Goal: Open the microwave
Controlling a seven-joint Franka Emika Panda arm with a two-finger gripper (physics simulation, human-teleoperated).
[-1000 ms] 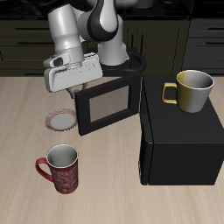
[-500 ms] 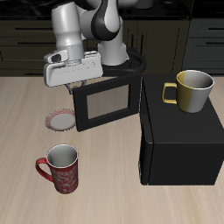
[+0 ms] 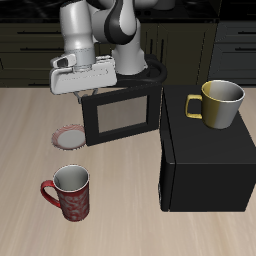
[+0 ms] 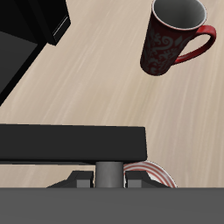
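The microwave is a large matte black box, and its body also shows in the wrist view. Its door, with a dark window, stands swung wide open away from the body. In the wrist view I look down on the door's top edge. The grey bar handle sits between my fingers there. My gripper hangs at the door's free edge, shut on the handle; the fingertips themselves are mostly hidden.
A yellow mug stands on top of the microwave. A red patterned mug stands nearer the table's front edge. A small pink-rimmed plate lies below my gripper. Dark cabinets run along the back.
My gripper has moved back and slightly up, and the door's free edge has swung farther back with it, opening wider.
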